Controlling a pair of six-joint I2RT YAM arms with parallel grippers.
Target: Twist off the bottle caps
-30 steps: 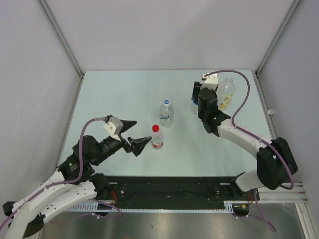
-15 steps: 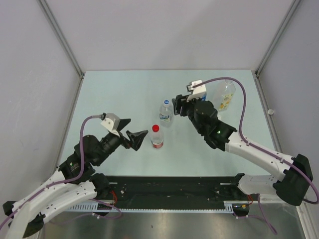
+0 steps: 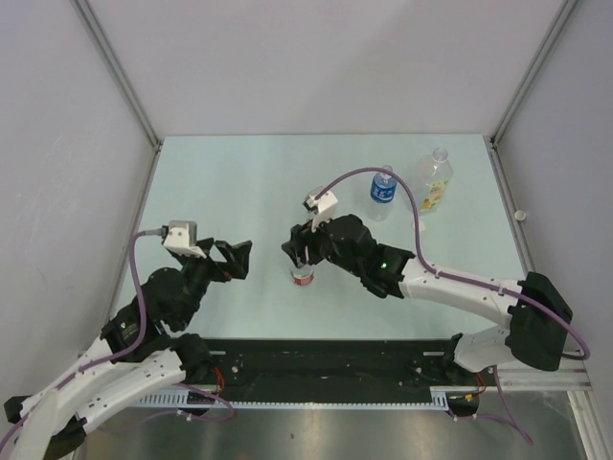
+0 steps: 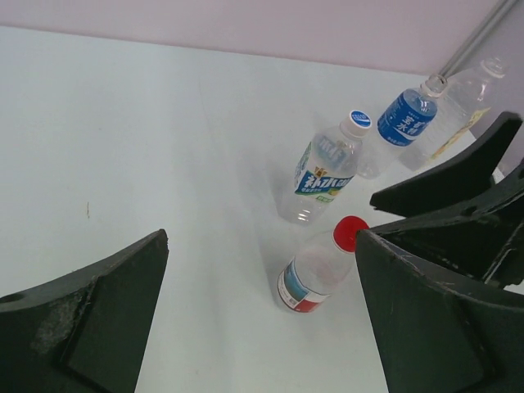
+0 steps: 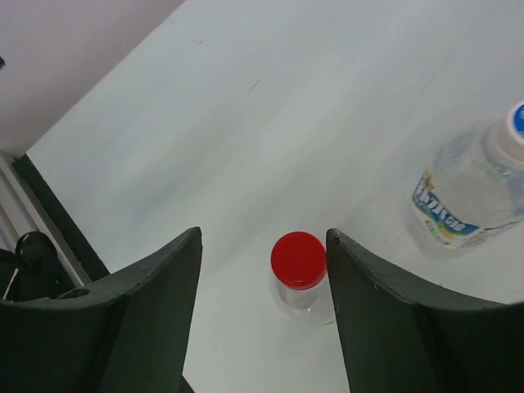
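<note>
Red round plastic screw cap [image 5: 298, 259] still closes the small red-labelled clear bottle [image 4: 315, 274] on the pale surface [image 3: 220, 182], under the open, empty right end effector [image 5: 263, 237]; left end effector [image 3: 232, 257] open; blue cap [image 4: 358, 119] also on; blue-labelled bottle [image 3: 383, 192] and yellow-labelled bottle [image 3: 436, 190] look uncapped

Red cap [image 5: 298, 259] on upright bottle [image 5: 309, 302]
</note>
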